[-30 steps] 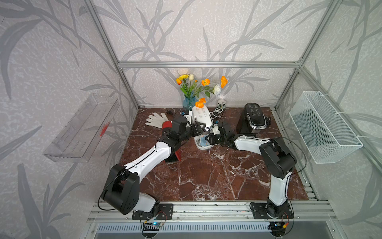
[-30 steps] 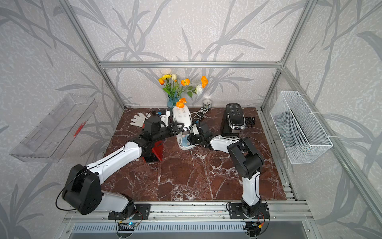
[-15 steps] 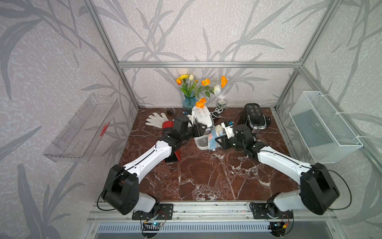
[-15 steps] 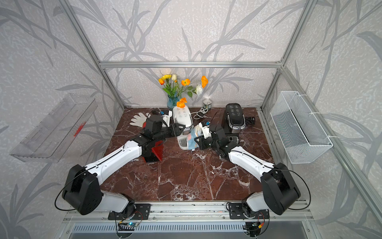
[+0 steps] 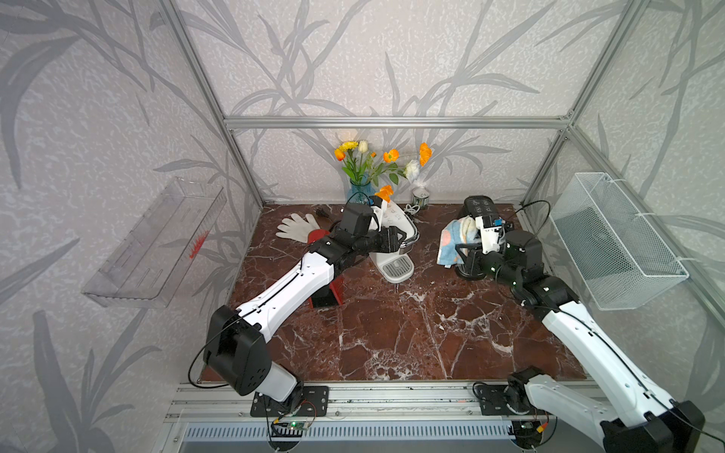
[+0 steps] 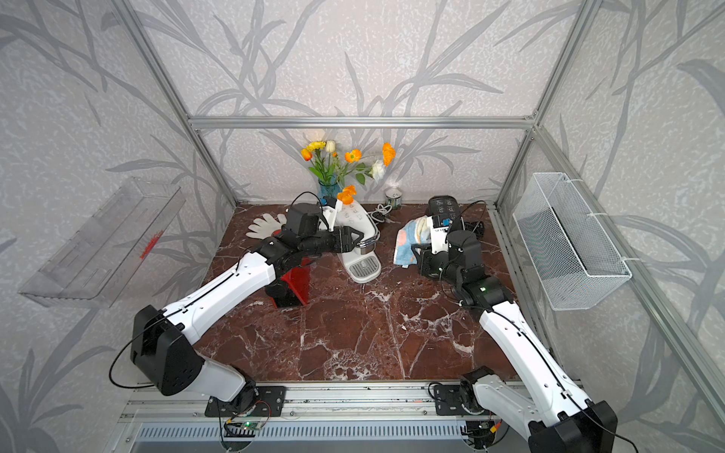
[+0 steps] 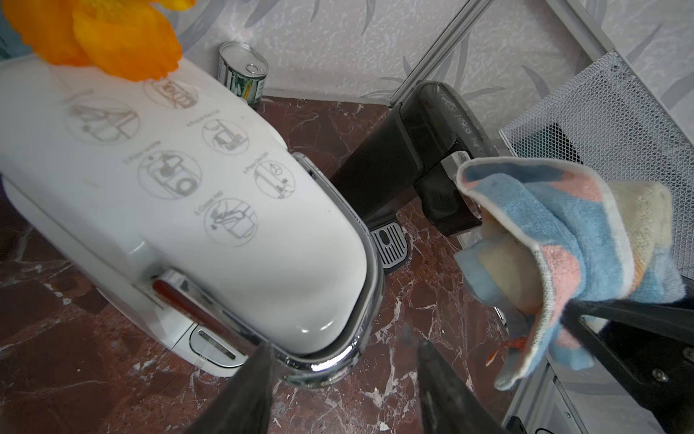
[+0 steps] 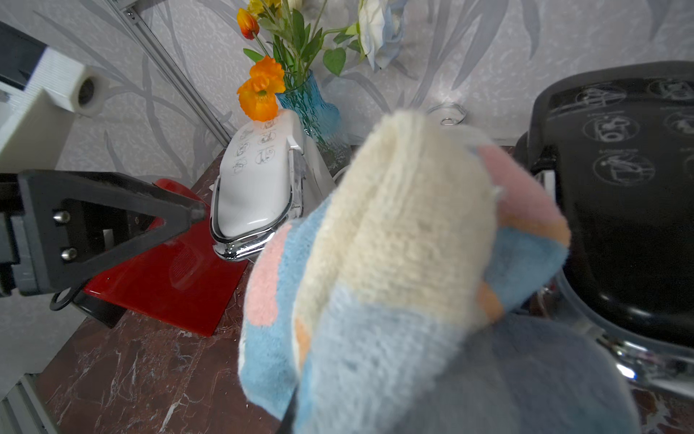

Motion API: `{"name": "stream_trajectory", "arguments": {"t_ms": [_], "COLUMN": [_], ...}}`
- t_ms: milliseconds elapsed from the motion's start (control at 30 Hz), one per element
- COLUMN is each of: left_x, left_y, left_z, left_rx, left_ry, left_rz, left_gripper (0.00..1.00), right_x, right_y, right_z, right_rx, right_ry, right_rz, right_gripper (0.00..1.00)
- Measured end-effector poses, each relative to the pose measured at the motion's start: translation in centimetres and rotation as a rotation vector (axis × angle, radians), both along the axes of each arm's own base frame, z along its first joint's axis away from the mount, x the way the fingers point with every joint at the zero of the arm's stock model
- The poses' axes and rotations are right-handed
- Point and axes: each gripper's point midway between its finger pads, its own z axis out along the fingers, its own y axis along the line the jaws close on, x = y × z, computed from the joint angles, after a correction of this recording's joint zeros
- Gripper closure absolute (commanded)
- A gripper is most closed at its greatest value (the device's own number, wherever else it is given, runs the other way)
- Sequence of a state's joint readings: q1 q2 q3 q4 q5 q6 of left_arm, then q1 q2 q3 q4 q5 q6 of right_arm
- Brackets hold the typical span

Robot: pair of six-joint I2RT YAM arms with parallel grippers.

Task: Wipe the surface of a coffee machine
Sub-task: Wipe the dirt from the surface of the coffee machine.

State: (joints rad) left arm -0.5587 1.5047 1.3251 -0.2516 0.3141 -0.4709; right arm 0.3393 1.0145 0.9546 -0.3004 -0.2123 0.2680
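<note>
A white coffee machine point(image 5: 392, 219) point(image 6: 355, 217) stands at the middle back of the marble table. My left gripper point(image 5: 402, 237) point(image 6: 359, 238) point(image 7: 341, 342) is open at its chrome front rim, one finger against the rim, mostly bare table in the gap. A blue, pink and cream cloth point(image 5: 455, 235) point(image 6: 410, 239) point(image 7: 582, 233) point(image 8: 394, 263) hangs in the air. My right gripper point(image 5: 465, 249) point(image 6: 416, 249) is shut on it, close beside a black coffee machine point(image 5: 480, 206) point(image 8: 631, 206). The cloth is apart from the white machine point(image 8: 255, 188).
A red coffee machine point(image 5: 331, 294) point(image 8: 169, 278) sits under my left forearm. A flower vase point(image 5: 359, 192), a tin can point(image 5: 420, 196) and a white glove point(image 5: 296, 227) lie along the back. A wire basket point(image 5: 612, 243) hangs on the right wall, a clear shelf point(image 5: 157, 243) on the left.
My right gripper has carried the cloth away from the white machine's front, rightward to beside the black machine. The left gripper has stayed at the white machine.
</note>
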Motion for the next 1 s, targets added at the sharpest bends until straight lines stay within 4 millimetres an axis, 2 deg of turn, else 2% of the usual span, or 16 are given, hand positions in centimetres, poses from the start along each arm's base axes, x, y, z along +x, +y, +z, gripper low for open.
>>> {"name": "stream_trajectory", "arguments": {"t_ms": [100,200,433,567,667,733,833,900,1000], "left_x": [-0.6,-1.4,-3.6,-4.7,-4.9,-4.8,-4.3,-3.6,-2.3], "left_y": [0.6,1.4,2.5,1.9,1.1,0.3,-1.5,-3.0,-5.5], "left_z": [-0.1,0.5,2.8,3.6,5.6,6.9,7.7,7.3,5.5], "left_rx": [0.021,0.031,0.023,0.053,0.055,0.045,0.042,0.05,0.071], "left_ry": [0.013,0.014,-0.014,-0.019,-0.054,-0.081,-0.094,-0.086,-0.046], "left_rz": [0.013,0.027,0.022,-0.006,-0.026,-0.042,-0.069,-0.092,-0.132], "left_gripper": [0.4,0.4,0.4,0.39,0.38,0.38,0.38,0.38,0.38], "right_x": [-0.3,-0.2,0.8,2.3,4.3,5.9,8.1,9.1,10.5], "right_y": [-0.6,-2.1,-6.3,-8.0,-9.1,-9.7,-9.9,-9.9,-9.6], "right_z": [-0.3,0.2,3.5,4.9,5.1,4.6,2.9,1.2,-1.0], "right_rx": [-0.032,-0.054,-0.096,-0.114,-0.13,-0.144,-0.157,-0.164,-0.17], "right_ry": [0.03,0.047,0.008,0.0,0.016,0.042,0.095,0.138,0.196], "right_rz": [-0.021,-0.064,-0.203,-0.266,-0.303,-0.318,-0.323,-0.318,-0.304], "right_gripper": [1.0,1.0,1.0,1.0,1.0,1.0,1.0,1.0,1.0]}}
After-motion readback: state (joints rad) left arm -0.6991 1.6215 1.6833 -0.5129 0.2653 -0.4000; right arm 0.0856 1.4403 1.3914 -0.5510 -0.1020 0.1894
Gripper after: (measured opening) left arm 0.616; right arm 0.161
